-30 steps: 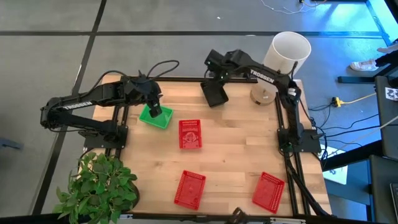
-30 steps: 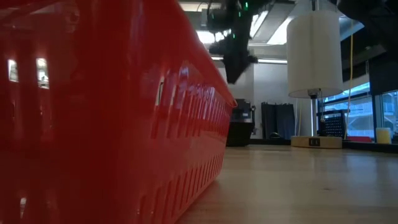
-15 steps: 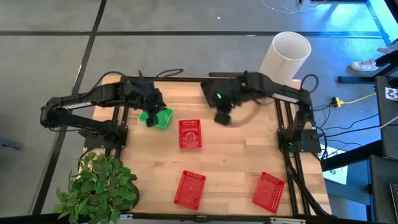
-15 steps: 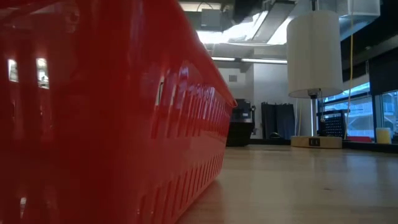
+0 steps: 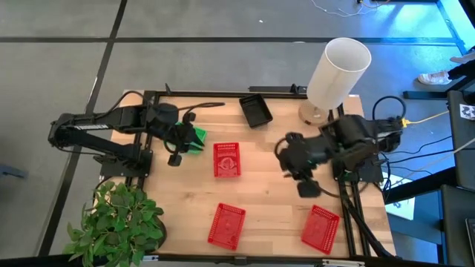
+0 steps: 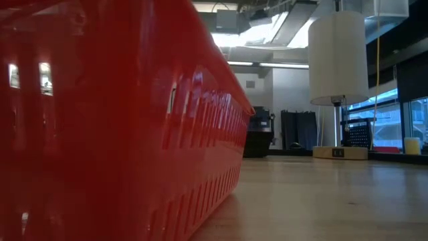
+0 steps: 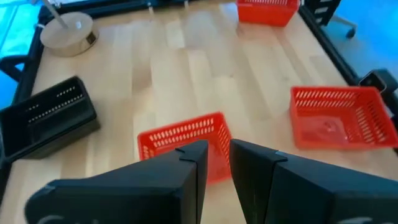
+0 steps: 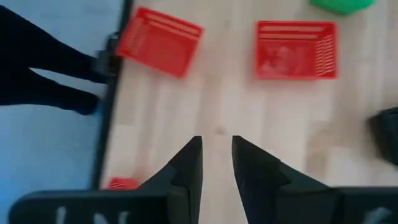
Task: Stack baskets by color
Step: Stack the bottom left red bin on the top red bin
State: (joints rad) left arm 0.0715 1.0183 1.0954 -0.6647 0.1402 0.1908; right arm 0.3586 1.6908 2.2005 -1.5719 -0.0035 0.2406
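Two dark robot arms hang over a pale wooden table (image 5: 274, 178) midway through sorting small plastic mesh baskets by colour. The left gripper (image 5: 174, 155) sits just beside the bright green rectangular mesh basket (image 5: 195, 138) near the table's left edge, its fingers (image 7: 193, 163) parted only by a slim gap and holding nothing. That suggests the green pile is parked there as a finished or growing stack, though how many baskets nest in it cannot be told. The right gripper (image 5: 308, 188) hovers over bare wood on the right side, its fingers (image 8: 189, 163) a little apart and empty, seemingly between jobs. A black rectangular mesh basket (image 5: 256, 110) lies at the far edge beside the tall white cylindrical lamp shade (image 5: 338, 65), apparently set aside as the black pile. The three red rectangular mesh baskets are the work left: one (image 5: 227, 159) at the centre, near the green one, and two (image 5: 226, 225) (image 5: 320, 228) well apart along the near edge, one so close to the table-level camera that it fills much of that view. A leafy green potted plant (image 5: 119, 226) stands off the near left corner.
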